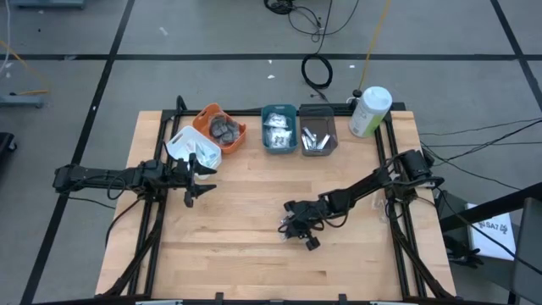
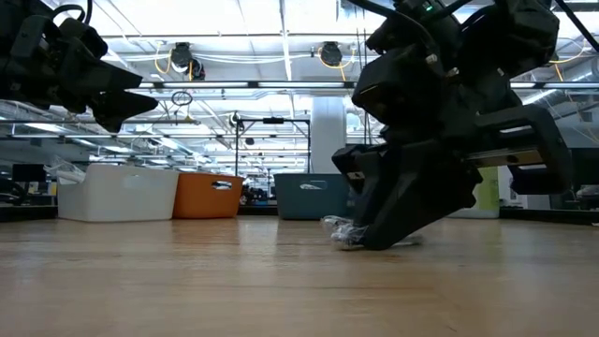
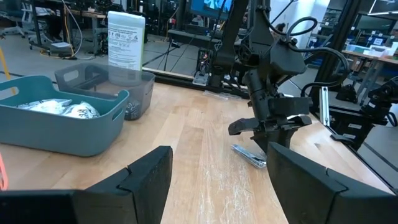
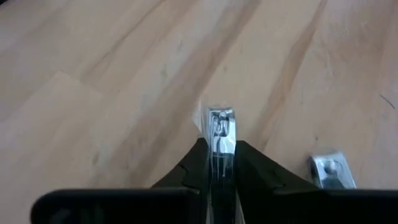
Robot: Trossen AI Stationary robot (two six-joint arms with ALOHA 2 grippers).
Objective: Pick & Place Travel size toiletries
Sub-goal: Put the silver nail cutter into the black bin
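Right wrist view: right gripper (image 4: 221,163) clamped on silver nail clipper in clear wrap, seemingly lengthwise between fingers.

The bottle (image 3: 126,37) carries a printed label, too blurred to read; the white box at the right also bears text.
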